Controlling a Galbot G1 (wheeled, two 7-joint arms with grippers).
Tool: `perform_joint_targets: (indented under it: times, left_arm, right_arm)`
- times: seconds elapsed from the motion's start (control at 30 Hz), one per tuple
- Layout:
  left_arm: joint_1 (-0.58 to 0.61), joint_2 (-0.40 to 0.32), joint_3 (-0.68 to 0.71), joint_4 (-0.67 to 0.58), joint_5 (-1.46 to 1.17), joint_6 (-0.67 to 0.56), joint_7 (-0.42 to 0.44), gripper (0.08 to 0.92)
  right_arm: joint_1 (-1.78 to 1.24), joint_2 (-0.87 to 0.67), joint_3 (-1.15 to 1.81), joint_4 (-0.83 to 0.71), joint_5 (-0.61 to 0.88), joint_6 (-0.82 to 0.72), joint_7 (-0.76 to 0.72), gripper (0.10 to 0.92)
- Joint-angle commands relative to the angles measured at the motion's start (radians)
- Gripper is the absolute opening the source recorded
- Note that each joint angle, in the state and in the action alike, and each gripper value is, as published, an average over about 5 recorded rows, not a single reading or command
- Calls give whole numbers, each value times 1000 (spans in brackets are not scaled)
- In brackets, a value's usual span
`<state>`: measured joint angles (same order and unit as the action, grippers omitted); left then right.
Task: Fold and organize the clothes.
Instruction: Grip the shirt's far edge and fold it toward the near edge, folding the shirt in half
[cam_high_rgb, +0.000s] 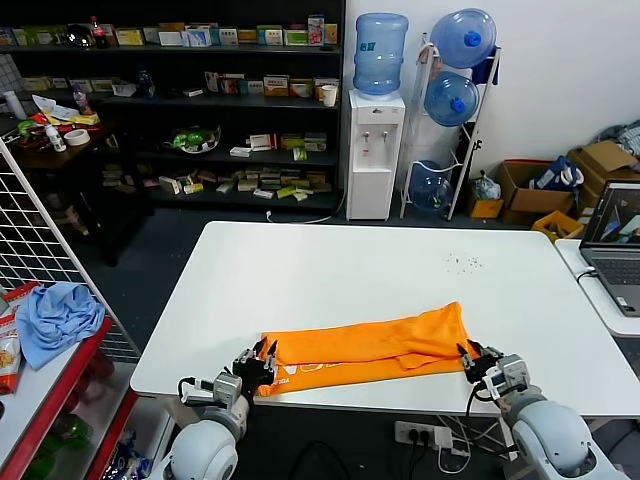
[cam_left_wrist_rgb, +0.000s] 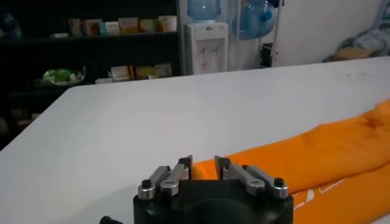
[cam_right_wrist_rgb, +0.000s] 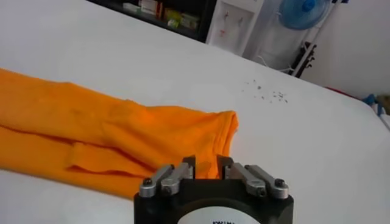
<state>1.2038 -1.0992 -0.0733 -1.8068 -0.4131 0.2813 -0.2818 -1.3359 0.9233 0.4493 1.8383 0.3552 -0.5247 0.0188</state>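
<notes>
The orange T-shirt (cam_high_rgb: 370, 345) lies folded into a long strip along the front of the white table (cam_high_rgb: 350, 260). Some of its white lettering (cam_high_rgb: 300, 372) shows at the left end. My left gripper (cam_high_rgb: 262, 358) is at the strip's left end by the table's front edge. In the left wrist view (cam_left_wrist_rgb: 203, 165) its jaws stand close together with orange fabric (cam_left_wrist_rgb: 329, 152) between them. My right gripper (cam_high_rgb: 468, 358) is at the strip's right end. In the right wrist view (cam_right_wrist_rgb: 206, 164) its jaws stand close together on the shirt's (cam_right_wrist_rgb: 122, 131) edge.
An open laptop (cam_high_rgb: 620, 240) sits on a side table at the right. A light blue cloth (cam_high_rgb: 55, 315) lies on the red rack at the left, beside a wire grid. Small dark specks (cam_high_rgb: 462, 262) dot the table's far right. Shelves and water bottles stand behind.
</notes>
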Motion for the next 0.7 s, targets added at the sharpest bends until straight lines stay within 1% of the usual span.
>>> perform_joint_targets:
  times: [0.03,0.27,0.4,0.5,0.7]
  left_arm:
    - [43,-5,-38,-31,-50,-19,-24,422]
    - [20,-27,-53,3,-243,54,-61,630]
    - [13,-36,-52,10,-307,72,-74,742]
    - [7,-45,-47,18,-324,78,-76,803]
    - [-12,-61,-41,65,-325,89,-73,822]
  right_arm:
    - [-54,-8,16,47,0,-1,-2,458]
    - [-49,-4,5,50,-1,-9,0,666]
    - [-48,-3,6,48,0,-12,1,772]
    - [-50,-1,6,45,0,-12,0,814]
    - [-55,1,7,45,1,-11,-1,822]
